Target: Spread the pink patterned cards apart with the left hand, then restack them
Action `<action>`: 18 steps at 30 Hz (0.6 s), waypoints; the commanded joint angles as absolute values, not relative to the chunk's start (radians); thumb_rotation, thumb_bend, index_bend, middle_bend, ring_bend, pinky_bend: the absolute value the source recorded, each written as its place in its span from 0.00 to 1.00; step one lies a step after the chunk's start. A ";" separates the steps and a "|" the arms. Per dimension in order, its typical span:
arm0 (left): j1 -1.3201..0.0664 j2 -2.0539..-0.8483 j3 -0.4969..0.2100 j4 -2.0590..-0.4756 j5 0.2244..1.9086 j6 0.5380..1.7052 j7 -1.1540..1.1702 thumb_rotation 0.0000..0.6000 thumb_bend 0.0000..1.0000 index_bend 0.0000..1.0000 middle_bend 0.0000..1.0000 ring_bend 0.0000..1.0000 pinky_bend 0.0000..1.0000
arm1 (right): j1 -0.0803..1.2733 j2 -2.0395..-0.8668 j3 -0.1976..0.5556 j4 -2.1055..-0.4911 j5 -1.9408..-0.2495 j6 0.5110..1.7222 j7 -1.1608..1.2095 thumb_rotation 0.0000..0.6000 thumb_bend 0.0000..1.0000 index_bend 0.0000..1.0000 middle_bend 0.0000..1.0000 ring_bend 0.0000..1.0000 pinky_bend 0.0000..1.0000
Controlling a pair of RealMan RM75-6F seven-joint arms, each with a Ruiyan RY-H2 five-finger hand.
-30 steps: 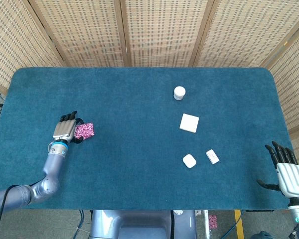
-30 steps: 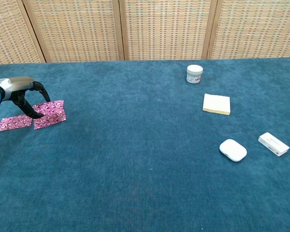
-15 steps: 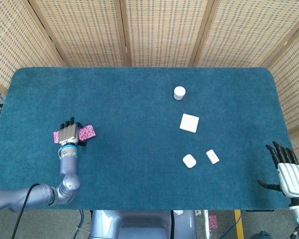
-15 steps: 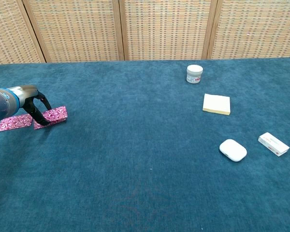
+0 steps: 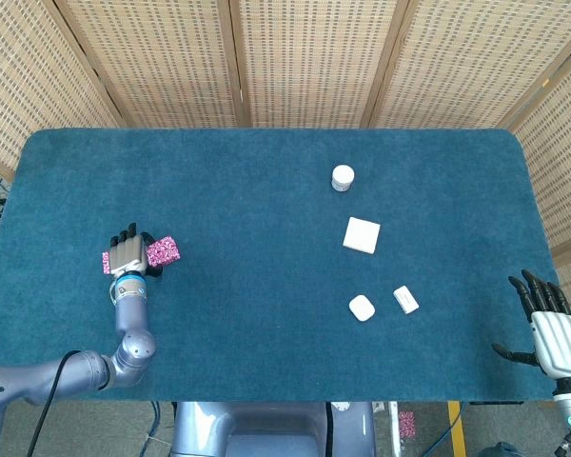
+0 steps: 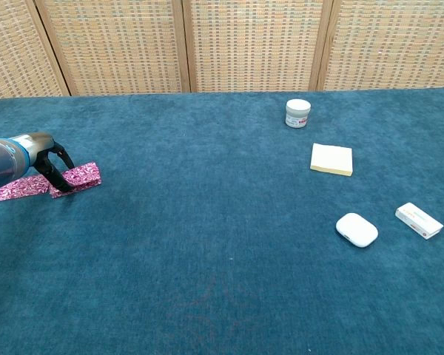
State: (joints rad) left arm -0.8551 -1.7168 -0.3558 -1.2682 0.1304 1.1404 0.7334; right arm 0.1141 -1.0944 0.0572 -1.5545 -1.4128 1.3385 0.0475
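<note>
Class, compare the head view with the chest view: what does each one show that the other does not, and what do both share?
Only the head view shows the right hand, open at the table's near right edge, and all of the blue table. Only the chest view shows the left hand's fingers from the side, arched down onto the pink cards. Both show the left hand, cards, white jar, pale pad, earbud case and small box.
</note>
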 commanded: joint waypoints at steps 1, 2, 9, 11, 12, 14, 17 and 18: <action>-0.850 -1.724 -0.360 -1.260 0.144 1.133 0.730 1.00 0.36 0.55 0.00 0.00 0.00 | 0.114 -1.095 0.057 -1.554 -1.413 1.337 0.047 1.00 0.00 0.00 0.00 0.00 0.00; -0.850 -1.728 -0.360 -1.257 0.148 1.134 0.732 1.00 0.36 0.55 0.00 0.00 0.00 | 0.115 -1.095 0.056 -1.555 -1.413 1.337 0.046 1.00 0.00 0.00 0.00 0.00 0.00; -0.846 -1.746 -0.366 -1.237 0.158 1.138 0.749 1.00 0.36 0.55 0.00 0.00 0.00 | 0.115 -1.095 0.056 -1.554 -1.412 1.335 0.046 1.00 0.00 0.00 0.00 0.00 0.00; -0.842 -1.750 -0.361 -1.232 0.181 1.140 0.744 1.00 0.35 0.52 0.00 0.00 0.00 | 0.115 -1.094 0.056 -1.554 -1.413 1.336 0.047 1.00 0.00 0.00 0.00 0.00 0.00; -0.839 -1.750 -0.361 -1.236 0.186 1.137 0.741 1.00 0.35 0.51 0.00 0.00 0.00 | 0.115 -1.094 0.056 -1.554 -1.413 1.337 0.047 1.00 0.00 0.00 0.00 0.00 0.00; -0.834 -1.747 -0.365 -1.243 0.189 1.132 0.739 1.00 0.34 0.47 0.00 0.00 0.00 | 0.115 -1.094 0.057 -1.554 -1.412 1.336 0.045 1.00 0.00 0.00 0.00 0.00 0.00; -0.831 -1.744 -0.367 -1.246 0.196 1.128 0.745 1.00 0.33 0.44 0.00 0.00 0.00 | 0.115 -1.095 0.057 -1.555 -1.411 1.335 0.044 1.00 0.00 0.00 0.00 0.00 0.00; -0.830 -1.744 -0.366 -1.244 0.200 1.128 0.747 1.00 0.32 0.43 0.00 0.00 0.00 | 0.115 -1.094 0.057 -1.555 -1.410 1.336 0.044 1.00 0.00 0.00 0.00 0.00 0.00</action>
State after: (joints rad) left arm -0.8309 -1.7445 -0.3666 -1.2456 0.1966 1.1286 0.7448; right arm 0.1152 -1.0943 0.0573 -1.5552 -1.4105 1.3358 0.0438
